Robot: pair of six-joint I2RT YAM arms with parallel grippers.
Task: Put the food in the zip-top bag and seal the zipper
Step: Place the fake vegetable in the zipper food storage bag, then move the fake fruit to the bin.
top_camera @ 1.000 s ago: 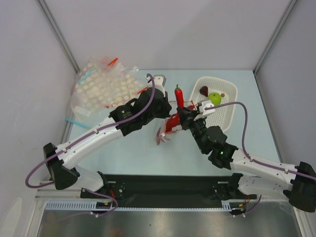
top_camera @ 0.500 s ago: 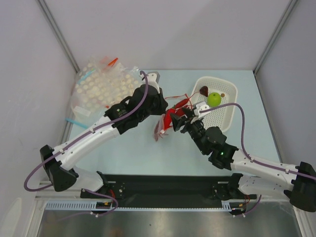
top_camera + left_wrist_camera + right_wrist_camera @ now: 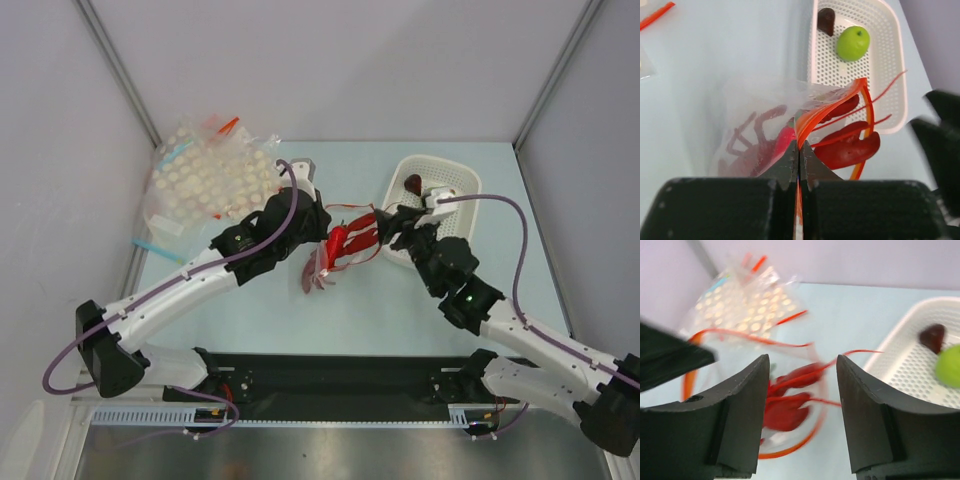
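Left gripper (image 3: 799,150) pinched closed, right gripper (image 3: 802,367) jaws apart, both arms angled inward.

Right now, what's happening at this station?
The left gripper has its jaws shut on the red zipper of the clear zip-top bag, holding the bag by that edge. The red lobster sits in the bag with its claws at the mouth, which gapes unsealed. The right gripper faces that mouth, jaws open, holding nothing. A green fruit lies in the white basket behind.

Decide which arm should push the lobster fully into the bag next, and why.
Right: the right gripper, open, faces the lobster's claws at the mouth; the left gripper is shut on the bag's zipper.
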